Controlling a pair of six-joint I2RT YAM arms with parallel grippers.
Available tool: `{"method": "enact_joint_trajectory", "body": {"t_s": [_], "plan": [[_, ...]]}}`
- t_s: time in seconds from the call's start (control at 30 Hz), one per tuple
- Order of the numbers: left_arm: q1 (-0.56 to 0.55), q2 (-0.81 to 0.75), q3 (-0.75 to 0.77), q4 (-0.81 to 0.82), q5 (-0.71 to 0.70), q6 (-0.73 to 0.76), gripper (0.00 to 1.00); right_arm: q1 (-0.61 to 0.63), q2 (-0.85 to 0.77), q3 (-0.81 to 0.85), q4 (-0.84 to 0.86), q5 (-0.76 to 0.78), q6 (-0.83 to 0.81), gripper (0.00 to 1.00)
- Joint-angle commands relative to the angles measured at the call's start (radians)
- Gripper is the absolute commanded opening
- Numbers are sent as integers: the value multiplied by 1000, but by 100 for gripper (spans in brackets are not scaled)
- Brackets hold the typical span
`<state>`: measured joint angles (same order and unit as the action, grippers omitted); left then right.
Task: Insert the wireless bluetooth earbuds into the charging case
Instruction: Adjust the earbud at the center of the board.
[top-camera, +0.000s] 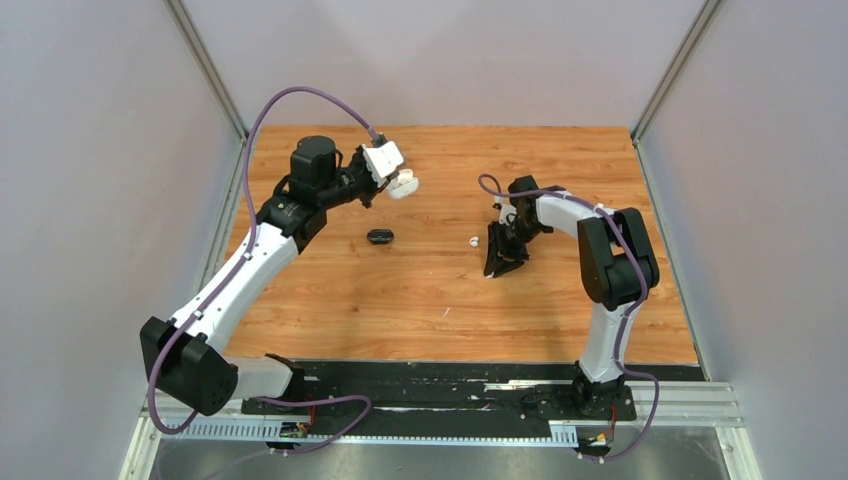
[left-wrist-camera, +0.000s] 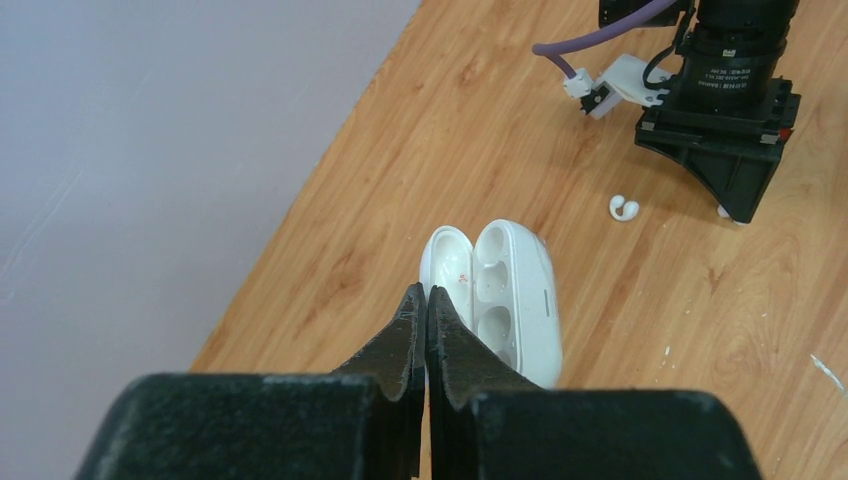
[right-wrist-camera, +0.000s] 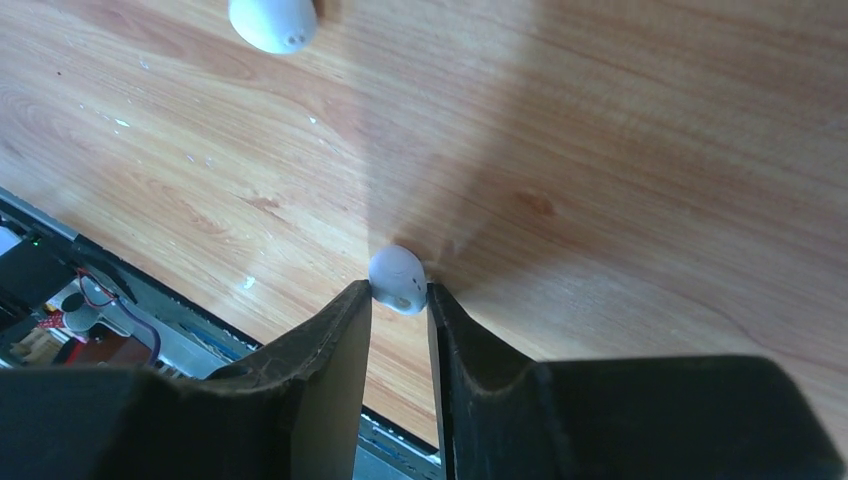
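Observation:
My left gripper (top-camera: 388, 172) is shut on the edge of an open white charging case (top-camera: 404, 184) and holds it near the back of the table. In the left wrist view the case (left-wrist-camera: 512, 290) shows empty sockets just past the closed gripper (left-wrist-camera: 427, 293). My right gripper (top-camera: 499, 262) points down at the table. In the right wrist view the gripper (right-wrist-camera: 400, 292) is partly open around a white earbud (right-wrist-camera: 397, 278) resting at the wood. A second white earbud (top-camera: 474, 241) lies loose on the table beside that gripper, and it also shows in the wrist views (left-wrist-camera: 623, 208) (right-wrist-camera: 272, 20). No black earbuds are in view.
A closed black pebble-shaped case (top-camera: 380, 236) lies on the wooden table (top-camera: 440, 310) between the arms. Grey walls enclose the table on the left, the back and the right. A black base strip (top-camera: 450, 385) runs along the near edge.

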<state>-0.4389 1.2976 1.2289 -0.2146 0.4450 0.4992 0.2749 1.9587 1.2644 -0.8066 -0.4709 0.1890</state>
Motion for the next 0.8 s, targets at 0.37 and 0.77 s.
{"method": "enact_joint_trajectory", "body": {"t_s": [0.37, 0.77], "plan": [[1, -40, -26, 81, 3, -38, 0, 47, 44, 63, 90, 203, -84, 26], [4, -18, -22, 102, 11, -48, 0, 47, 34, 73, 82, 184, -98, 24]]}}
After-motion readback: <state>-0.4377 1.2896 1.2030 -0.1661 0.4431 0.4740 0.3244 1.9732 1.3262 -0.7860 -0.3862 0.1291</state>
